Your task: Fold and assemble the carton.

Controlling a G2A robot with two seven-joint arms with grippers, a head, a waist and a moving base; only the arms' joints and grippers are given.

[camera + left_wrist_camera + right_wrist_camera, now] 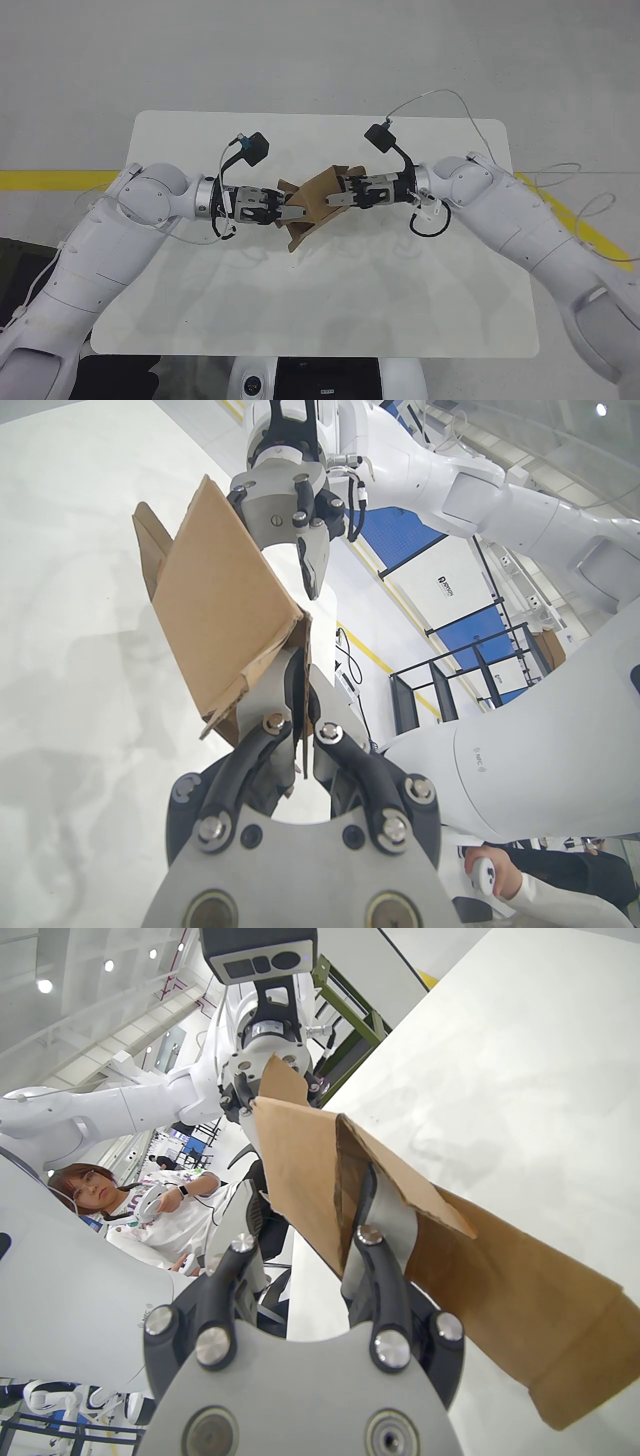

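A brown carton, partly folded with loose flaps, hangs over the middle of the white table between my two arms. My left gripper is shut on the edge of one carton panel; its fingertips pinch the cardboard. My right gripper meets the carton from the opposite side. It is open, straddling a carton wall, with one finger inside the carton and the other outside. A long panel slopes down toward the table.
The table has bare room in front of and behind the carton. Its far edge and near edge bound the space. Loose cables trail off the right arm near the table's right edge.
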